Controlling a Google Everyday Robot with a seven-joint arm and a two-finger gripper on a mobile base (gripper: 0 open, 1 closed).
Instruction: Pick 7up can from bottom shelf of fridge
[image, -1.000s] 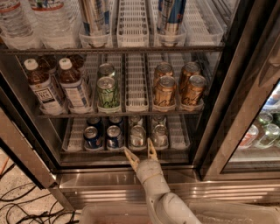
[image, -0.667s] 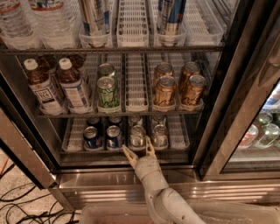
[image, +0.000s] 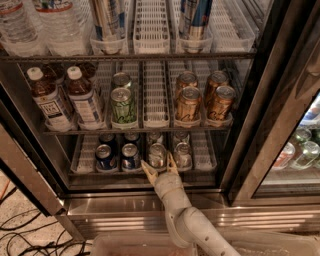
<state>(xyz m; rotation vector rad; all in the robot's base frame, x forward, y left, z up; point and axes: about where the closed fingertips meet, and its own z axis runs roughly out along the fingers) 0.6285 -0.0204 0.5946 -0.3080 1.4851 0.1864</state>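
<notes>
The fridge (image: 250, 150) stands open, with white wire racks. On the bottom shelf (image: 204, 150) two pale silvery 7up cans stand at the front, one (image: 157, 154) in the middle lane and one (image: 182, 154) to its right, with more behind them. My gripper (image: 160, 166) reaches in from below at the shelf's front edge. It is open, with one finger (image: 148, 170) left of the middle can's base and the other (image: 173, 163) right of it. The can stands upright between them. I cannot tell whether the fingers touch it.
Two dark blue cans (image: 104, 156) (image: 130, 156) stand left of the 7up cans. The middle shelf holds a green can (image: 123, 105), gold cans (image: 188, 105) and bottles (image: 50, 102). Cables (image: 20, 235) lie on the floor at left. A second cooler section (image: 300, 145) is at right.
My gripper has moved forward into the bottom shelf, so its open fingers now flank the middle silvery can. The cans have not moved.
</notes>
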